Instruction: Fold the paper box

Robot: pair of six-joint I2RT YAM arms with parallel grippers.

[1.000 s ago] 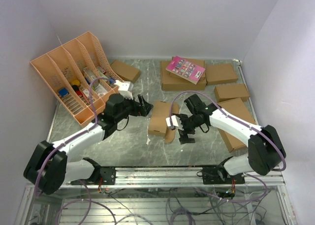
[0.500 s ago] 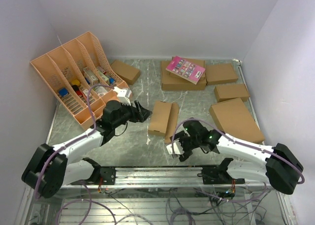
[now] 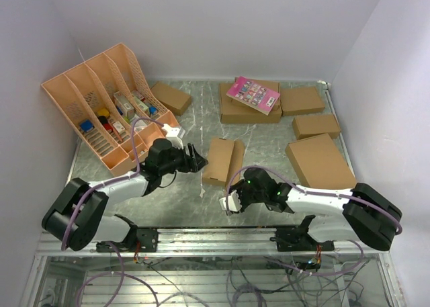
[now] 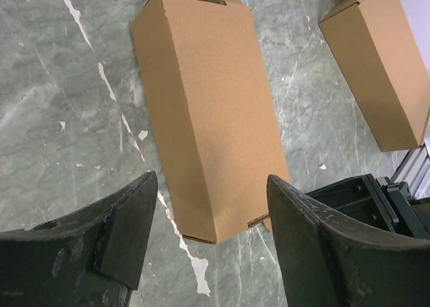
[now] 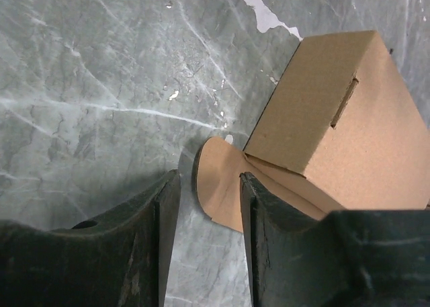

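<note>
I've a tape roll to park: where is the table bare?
Bare marble lies between the paper box and the large flat box, and behind the paper box up to the pink-card box. Crowded: the small boxes at back right.

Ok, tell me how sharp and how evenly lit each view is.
Top external: soft even light, faint shadows, paper box sharp. Left wrist: box crisp, left fingers dark and slightly soft. Right wrist: table veins sharp, right fingers dark, blurred at the edges.
</note>
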